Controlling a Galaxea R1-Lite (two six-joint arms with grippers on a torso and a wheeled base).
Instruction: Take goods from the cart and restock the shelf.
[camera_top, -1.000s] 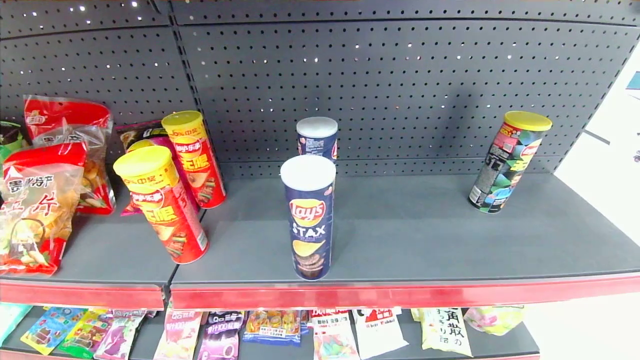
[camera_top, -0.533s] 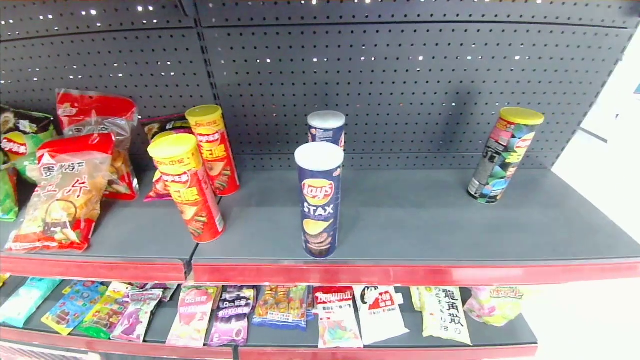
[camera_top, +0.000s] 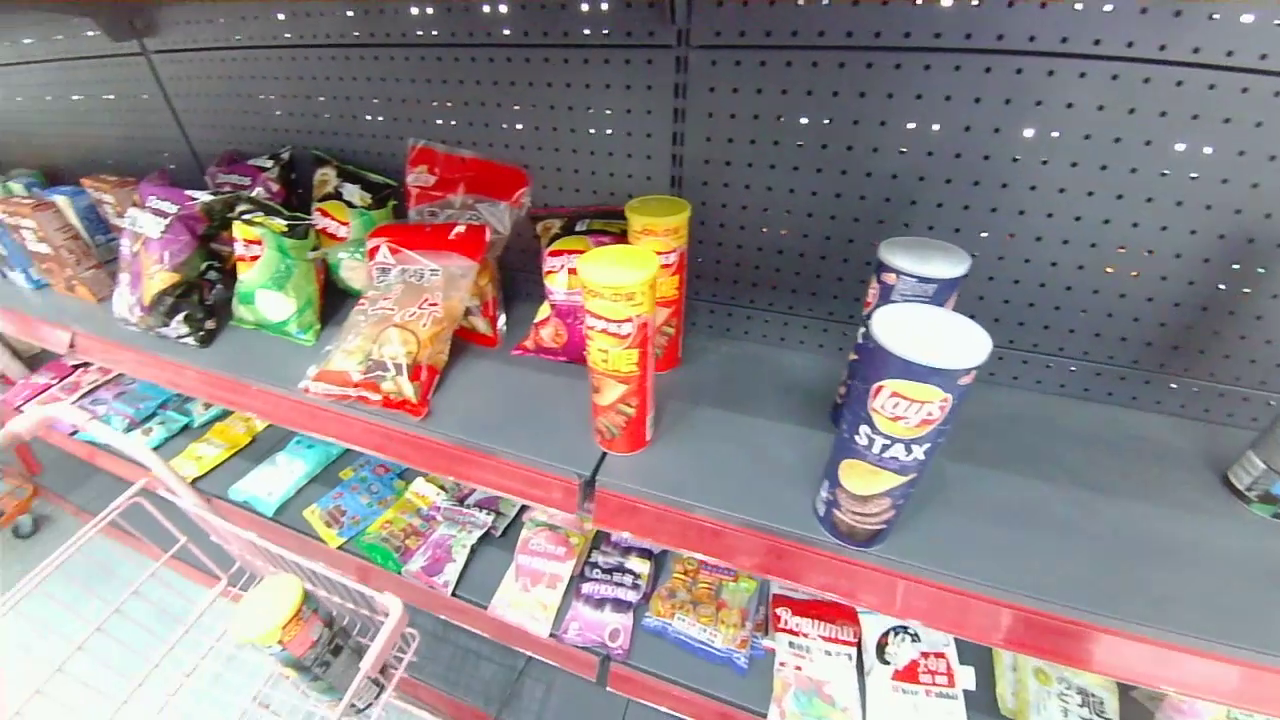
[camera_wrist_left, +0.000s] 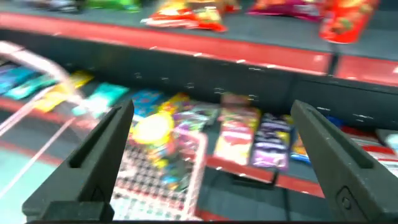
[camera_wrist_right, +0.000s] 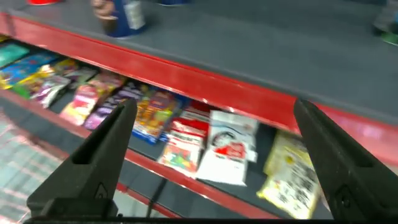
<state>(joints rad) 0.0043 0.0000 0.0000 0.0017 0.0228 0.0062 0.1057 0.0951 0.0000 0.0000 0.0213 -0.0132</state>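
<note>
The left pincer (camera_wrist_left: 211, 109) is hanging released, its two dark fingers spread wide with nothing between them, above the pink wire cart (camera_top: 330, 600); the right pincer (camera_wrist_right: 214, 109) is likewise gaping empty, facing the red front edge of the shelf (camera_top: 1000, 500). The fetching step seems to be starting: one can (camera_top: 285, 620) with a yellow lid is sitting, apparently leaning, in the cart's corner nearest the shelf. The next move is probably calling for the left pincer to drop inside the wire rim and close across the can's round side, which is likely smooth, stiff cardboard and could be slipping or rolling if gripped off-centre. On the shelf, two tall blue tubes (camera_top: 900, 420) with flat pale lids are standing one behind the other, the nearer one close to the front edge, red tubes (camera_top: 620, 350) with yellow lids are standing by the middle seam, and crinkly glossy bags (camera_top: 400, 320) are leaning towards the left end. Bare grey shelf is showing beside the blue tubes, giving room for more
</note>
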